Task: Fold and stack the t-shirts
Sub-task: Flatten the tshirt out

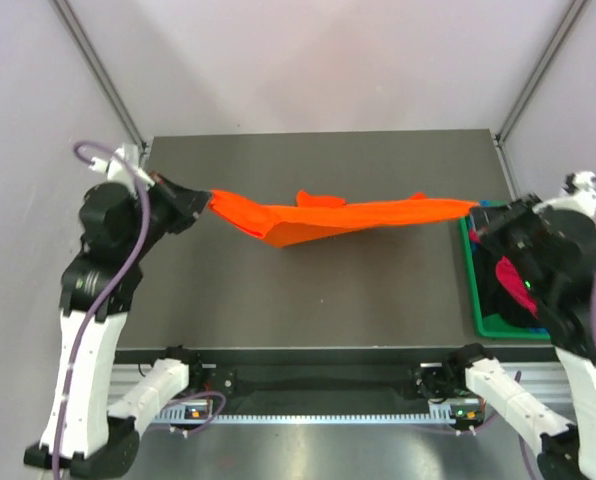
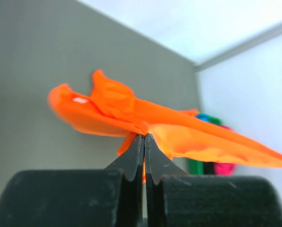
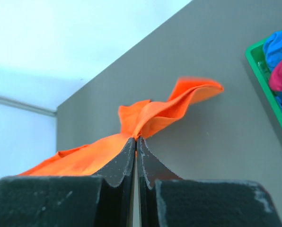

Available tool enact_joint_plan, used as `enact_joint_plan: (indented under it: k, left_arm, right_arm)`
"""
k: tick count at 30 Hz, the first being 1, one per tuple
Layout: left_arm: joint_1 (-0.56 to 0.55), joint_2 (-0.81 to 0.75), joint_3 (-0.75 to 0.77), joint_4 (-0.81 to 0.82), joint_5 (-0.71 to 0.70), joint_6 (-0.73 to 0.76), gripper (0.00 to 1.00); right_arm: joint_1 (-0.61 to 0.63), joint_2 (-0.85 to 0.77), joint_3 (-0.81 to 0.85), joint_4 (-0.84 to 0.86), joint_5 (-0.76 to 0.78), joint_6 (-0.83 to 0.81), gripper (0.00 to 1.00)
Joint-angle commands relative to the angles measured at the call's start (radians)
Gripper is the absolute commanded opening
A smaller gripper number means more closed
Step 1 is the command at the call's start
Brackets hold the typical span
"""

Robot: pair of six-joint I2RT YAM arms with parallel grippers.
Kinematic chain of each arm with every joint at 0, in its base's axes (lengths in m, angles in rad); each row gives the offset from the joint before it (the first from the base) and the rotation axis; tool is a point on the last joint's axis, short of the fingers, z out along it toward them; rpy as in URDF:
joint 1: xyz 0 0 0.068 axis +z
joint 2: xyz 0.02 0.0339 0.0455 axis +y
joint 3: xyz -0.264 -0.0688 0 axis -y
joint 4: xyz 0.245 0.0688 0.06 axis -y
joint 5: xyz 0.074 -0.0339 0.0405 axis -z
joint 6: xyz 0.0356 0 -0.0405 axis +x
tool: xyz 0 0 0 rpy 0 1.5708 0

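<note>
Nearest, at 4 o'clock on the dark table (image 1: 308,300): a green bin (image 1: 472,285) with a magenta t-shirt (image 1: 511,278) and a blue t-shirt (image 3: 279,45) inside, partly hidden under the right arm. Farther in, pinches 1 end of the orange t-shirt (image 1: 348,217) with the left gripper (image 1: 208,199) at 9 o'clock, jaws pressed together on cloth. Clamps the other end likewise with the right gripper (image 1: 474,211) at 3 o'clock, just beside the bin's far corner. Holds the shirt stretched between the 2, sagging mid-table; cannot tell whether the low fold touches.
</note>
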State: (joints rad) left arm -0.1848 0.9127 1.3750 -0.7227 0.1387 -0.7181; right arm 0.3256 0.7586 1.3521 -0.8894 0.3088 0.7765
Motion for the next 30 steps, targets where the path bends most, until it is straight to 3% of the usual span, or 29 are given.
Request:
enact_joint_plan:
  k: [1, 7, 12, 17, 22, 24, 27, 30]
  left_arm:
    - [0.004, -0.121, 0.03, -0.05, 0.102, -0.098, 0.0]
    - [0.004, -0.222, 0.122, -0.092, 0.15, -0.188, 0.0]
    - [0.004, -0.17, 0.141, -0.1, 0.154, -0.149, 0.0]
    - [0.004, 0.018, 0.07, -0.014, 0.096, -0.064, 0.0]
    - [0.019, 0.326, 0.168, 0.159, -0.076, 0.068, 0.0]
    - [0.062, 0.485, 0.285, 0.186, -0.116, 0.085, 0.0]
    - [0.146, 0.636, 0.482, 0.218, -0.004, 0.001, 0.0]
    - [0.169, 0.689, 0.649, 0.243, 0.016, -0.05, 0.0]
  right_arm:
    - [0.01, -0.085, 0.041, -0.17, -0.056, -0.019, 0.0]
    - [0.009, -0.208, 0.079, -0.203, -0.178, 0.035, 0.0]
    - [0.009, -0.15, 0.084, -0.149, -0.175, 0.004, 0.0]
    - [0.009, 0.049, 0.006, 0.091, -0.172, -0.066, 0.0]
    - [0.009, 0.368, 0.048, 0.435, -0.208, -0.134, 0.0]
    - [0.009, 0.468, 0.166, 0.478, -0.186, -0.163, 0.0]
    - [0.001, 0.677, 0.372, 0.474, -0.171, -0.235, 0.0]
    - [-0.017, 0.777, 0.582, 0.42, -0.146, -0.293, 0.0]
